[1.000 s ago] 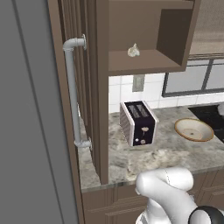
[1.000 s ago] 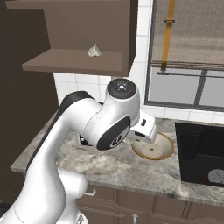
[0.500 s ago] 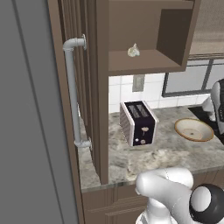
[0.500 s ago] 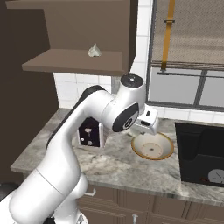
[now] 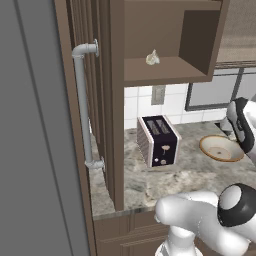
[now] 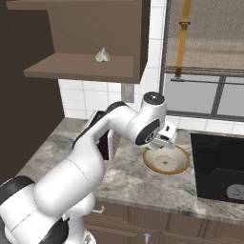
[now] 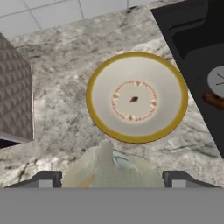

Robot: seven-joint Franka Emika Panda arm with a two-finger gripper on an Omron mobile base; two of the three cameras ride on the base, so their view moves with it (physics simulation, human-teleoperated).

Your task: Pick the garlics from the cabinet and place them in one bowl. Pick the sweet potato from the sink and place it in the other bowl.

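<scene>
Tan bowl point(image 7: 136, 97), off-white garlic point(image 7: 111, 168)

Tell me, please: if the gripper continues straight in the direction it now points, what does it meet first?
Most likely the shallow tan bowl on the counter; the gripper, carrying a garlic, points at it. Depth is unclear.

arm stretched forward, gripper point(image 7: 111, 177) clamped on garlic point(image 7: 111, 168)

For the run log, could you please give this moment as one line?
gripper: shut on garlic, above tan bowl | second garlic: on cabinet shelf | next, likely: drop into bowl
</scene>
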